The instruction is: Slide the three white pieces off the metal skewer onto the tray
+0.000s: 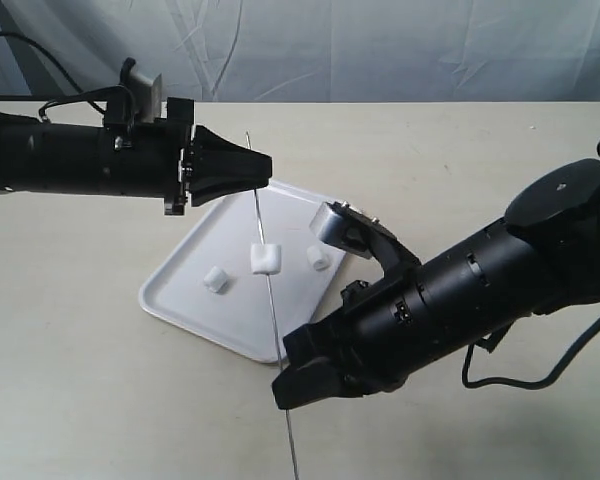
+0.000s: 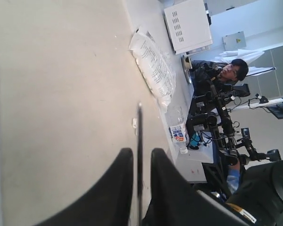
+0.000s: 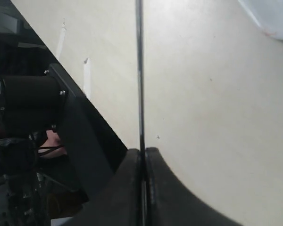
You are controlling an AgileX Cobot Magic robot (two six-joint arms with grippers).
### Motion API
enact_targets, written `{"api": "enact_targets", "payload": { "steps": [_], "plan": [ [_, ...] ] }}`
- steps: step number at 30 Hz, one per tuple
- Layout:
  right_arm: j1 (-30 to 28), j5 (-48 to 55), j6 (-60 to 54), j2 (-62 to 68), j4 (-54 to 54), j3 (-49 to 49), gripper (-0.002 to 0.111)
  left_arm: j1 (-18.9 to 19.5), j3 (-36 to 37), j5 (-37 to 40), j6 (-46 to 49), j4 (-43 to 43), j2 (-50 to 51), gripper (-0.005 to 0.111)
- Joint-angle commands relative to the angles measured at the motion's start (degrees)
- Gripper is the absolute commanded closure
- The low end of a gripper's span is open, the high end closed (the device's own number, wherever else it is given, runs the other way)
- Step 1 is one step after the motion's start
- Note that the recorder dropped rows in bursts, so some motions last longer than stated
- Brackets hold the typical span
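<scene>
- The left gripper (image 1: pixel 262 168) reaches in level from the left, above the far edge of the tray (image 1: pixel 190 270). In the left wrist view its two black fingers (image 2: pixel 118 188) stand slightly apart. The metal skewer (image 1: pixel 273 310) runs through the slot between them, with a thin gap showing on each side, so they bracket the rod and are not clamped on it.
- The tray lies flat on the pale table (image 1: pixel 100 400), between the two arms. A corner of it shows at the edge of the right wrist view.
- The first white piece (image 1: pixel 216 279) lies loose on the tray floor, left of the skewer.
- The metal skewer crosses the scene as a thin steep line. Its far tip pokes out just past the left gripper, and its near end runs to the bottom edge of the exterior view, beyond the tray's front rim.
- The second white piece (image 1: pixel 264 259) sits on the line of the skewer over the middle of the tray, between the two grippers. It appears threaded on the rod, though the exterior view does not show whether it touches the tray.
- The third white piece (image 1: pixel 318 257) lies on the tray just right of the skewer, close to the far right rim.
- The right gripper (image 1: pixel 283 388) comes in from the right, well above the table, at the tray's front edge in the exterior view. Its fingers (image 3: pixel 127 188) are pressed together on the skewer with no gap visible, and the rod extends straight out from between them.
</scene>
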Motion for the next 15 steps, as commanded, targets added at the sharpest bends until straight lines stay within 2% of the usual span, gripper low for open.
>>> {"api": "enact_targets", "payload": {
  "steps": [1,3,5,15],
  "plan": [
    [0.14,-1.19,-0.08,-0.23,0.07,-0.08,0.109,0.65,-0.11,0.59,-1.67,4.47,-0.42,0.080],
    [0.14,-1.72,-0.08,-0.23,-0.16,-0.57,0.109,0.78,-0.11,0.59,-1.94,6.03,-0.41,0.067],
    [0.14,-2.25,0.07,-0.23,-0.15,-1.28,0.109,0.87,-0.11,0.59,-2.72,6.14,-0.41,0.059],
    [0.14,-6.37,3.13,-0.23,-1.99,-2.98,0.109,0.37,-0.11,0.59,-5.86,10.38,-0.65,0.058]
  ]
}}
